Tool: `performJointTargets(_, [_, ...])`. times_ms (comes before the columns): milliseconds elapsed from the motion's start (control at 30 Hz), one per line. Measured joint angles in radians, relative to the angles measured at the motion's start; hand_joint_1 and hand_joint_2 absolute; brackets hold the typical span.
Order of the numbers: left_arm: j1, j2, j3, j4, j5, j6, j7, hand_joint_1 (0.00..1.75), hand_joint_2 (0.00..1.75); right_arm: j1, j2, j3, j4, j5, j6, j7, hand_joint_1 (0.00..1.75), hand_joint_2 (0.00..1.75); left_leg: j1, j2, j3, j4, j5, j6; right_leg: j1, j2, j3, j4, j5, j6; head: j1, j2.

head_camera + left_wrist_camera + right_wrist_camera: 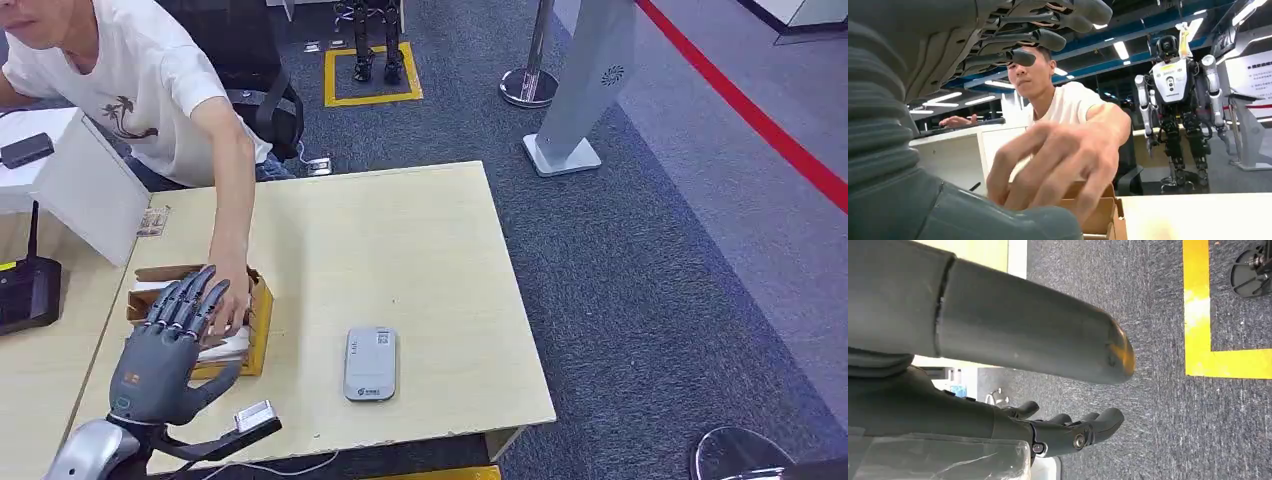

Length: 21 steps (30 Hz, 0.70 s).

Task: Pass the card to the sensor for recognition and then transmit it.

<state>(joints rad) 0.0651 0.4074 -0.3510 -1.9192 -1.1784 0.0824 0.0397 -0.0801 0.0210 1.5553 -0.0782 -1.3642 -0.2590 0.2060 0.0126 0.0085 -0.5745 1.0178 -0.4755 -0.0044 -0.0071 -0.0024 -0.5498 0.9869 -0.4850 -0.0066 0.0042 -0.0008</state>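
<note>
Left hand [165, 350] hovers, fingers spread and empty, over the card box [255, 330]; person's hand [232, 300] is inside, so wait. Right hand [1068, 427] hangs open, empty.

We stood in a robotics lab or demo hall: grey carpet [640, 280] marked with yellow floor tape [372, 98], a humanoid robot [1178, 100] on display, ceiling strip lights [1121, 50], and pale wooden desks [400, 270].

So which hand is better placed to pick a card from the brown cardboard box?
The left hand, probably. It hovers open over the brown cardboard box of white cards, though a person's hand is reaching in there too. The right hand hangs over the grey carpet, away from the table.
</note>
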Motion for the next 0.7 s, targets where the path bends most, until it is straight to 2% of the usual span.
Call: performJointTargets(700, [-0.002, -0.001, 0.0, 0.007, -0.001, 0.003, 0.008, 0.0, 1.75, 0.0, 0.0, 0.0, 0.004, 0.014, 0.0, 0.003, 0.0, 1.75, 0.0, 0.0, 0.0, 0.0, 0.0, 0.0, 0.0, 0.0, 0.0, 0.0, 0.0, 0.0, 0.0, 0.0])
